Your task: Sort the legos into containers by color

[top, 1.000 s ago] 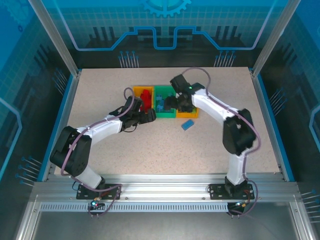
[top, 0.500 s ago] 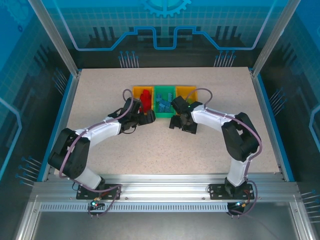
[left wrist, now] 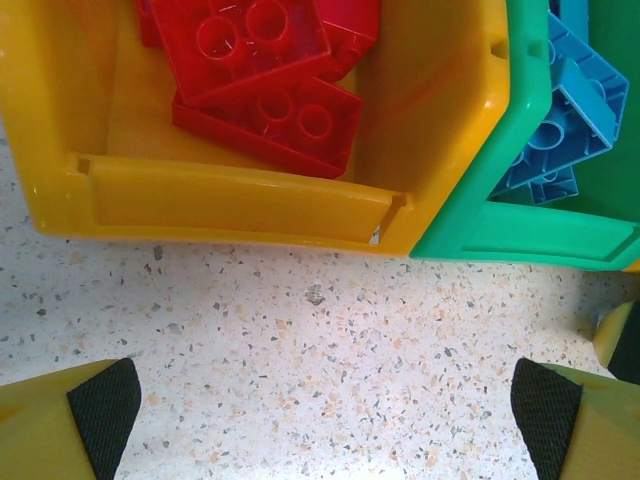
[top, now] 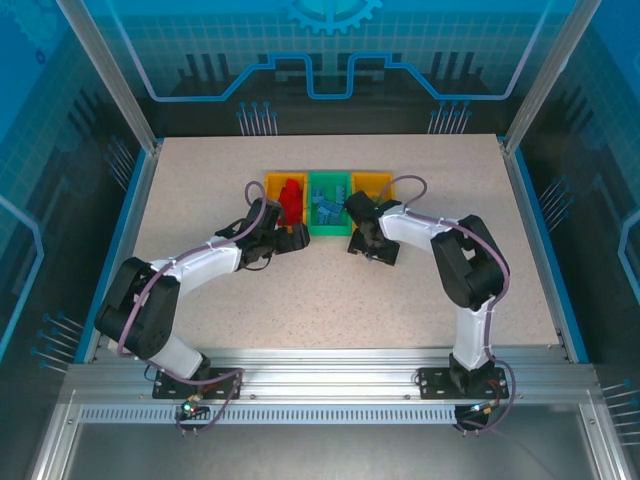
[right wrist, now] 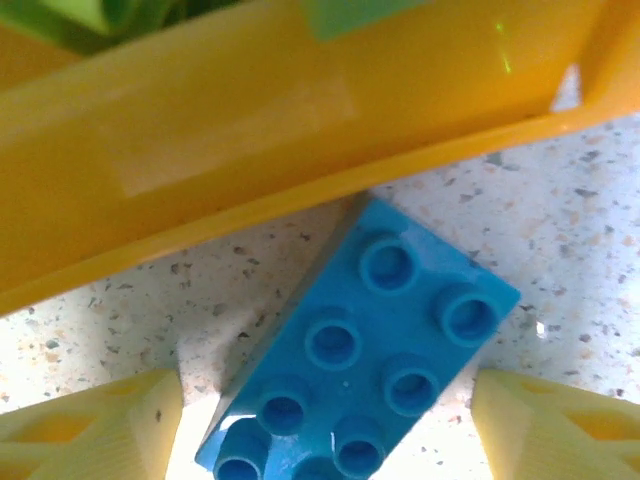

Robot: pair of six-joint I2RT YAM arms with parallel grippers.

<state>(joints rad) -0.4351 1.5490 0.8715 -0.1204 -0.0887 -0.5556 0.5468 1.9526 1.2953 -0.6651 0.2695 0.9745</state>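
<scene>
One speckled surface (top: 200, 180) carries everything. The top view lays out the whole of it: three bins stand side by side in a row near the middle of the far edge. They are a left yellow-orange bin (top: 270, 185), a green bin (top: 328, 176) and a right yellow-orange bin (top: 372, 178). Both arms reach in to the near side of that row.

The left wrist view adds the detail at the left bin. The left fingers (left wrist: 100, 415) are spread as wide as they go, with nothing between them. They hang over bare surface just in front of the bin's near wall. Red bricks (left wrist: 265, 60) lie piled inside that bin. The green bin presses against its right side and holds blue bricks (left wrist: 560, 120).

The right wrist view gives what the arm covers from above. The right fingers (right wrist: 90, 430) stand apart on either side of a loose blue brick (right wrist: 360, 350), with a sliver of surface on each side, so the brick is not gripped. It lies flat, studs up and turned at an angle, with one corner against the near wall of the right bin. Light green bricks (right wrist: 60, 15) peek over that wall.
</scene>
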